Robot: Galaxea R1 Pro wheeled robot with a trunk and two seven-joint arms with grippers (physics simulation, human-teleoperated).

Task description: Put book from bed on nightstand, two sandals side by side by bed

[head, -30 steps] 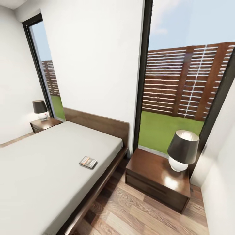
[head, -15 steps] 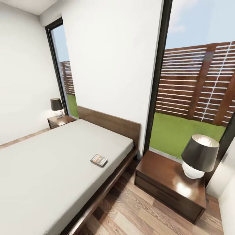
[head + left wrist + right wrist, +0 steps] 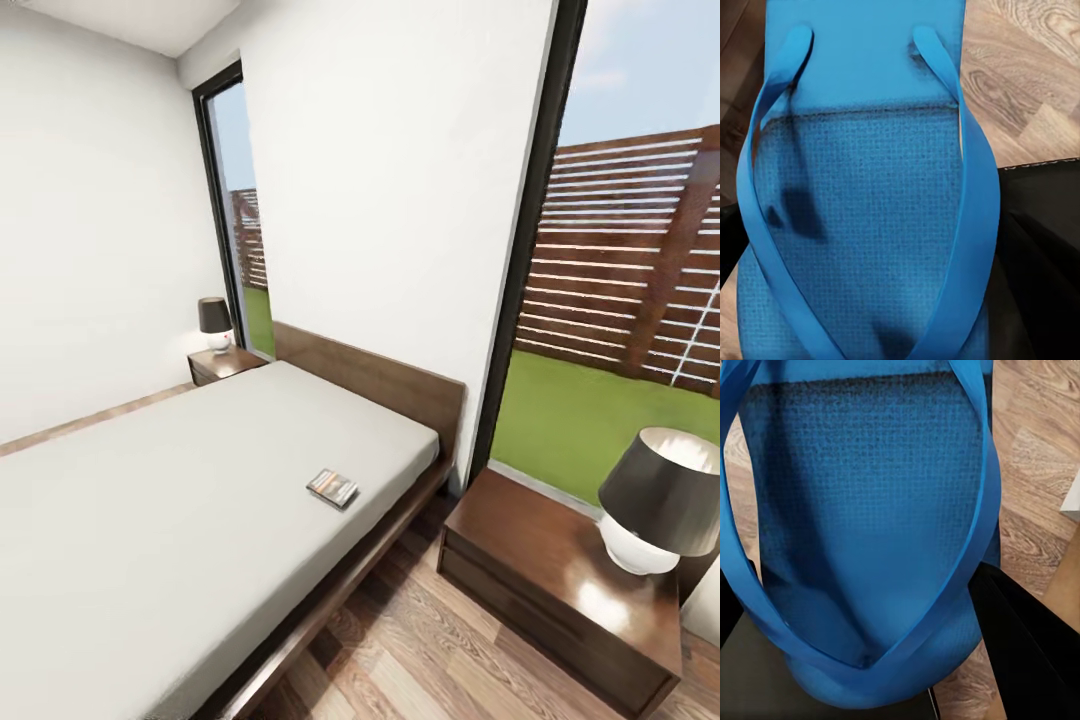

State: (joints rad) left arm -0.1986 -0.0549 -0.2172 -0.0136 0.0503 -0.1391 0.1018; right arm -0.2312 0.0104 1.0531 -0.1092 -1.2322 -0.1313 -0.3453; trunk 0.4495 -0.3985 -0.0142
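Head view shows the book (image 3: pixel 332 488) lying on the bed (image 3: pixel 150 520), with the nightstand (image 3: pixel 560 590) at its 3 o'clock, while each pincer seems to hold a blue sandal (image 3: pixel 862 202) (image 3: pixel 870 532) above the floor (image 3: pixel 1035 82), so nothing is placed yet.

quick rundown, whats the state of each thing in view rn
book: lying flat on the bed, near its edge
bed: bare mattress apart from the book
near nightstand: drawers shut, lamp on top
far nightstand: lamp on top
left-wrist sandal: close to the camera, above wood floor
right-wrist sandal: close to the camera, above wood floor
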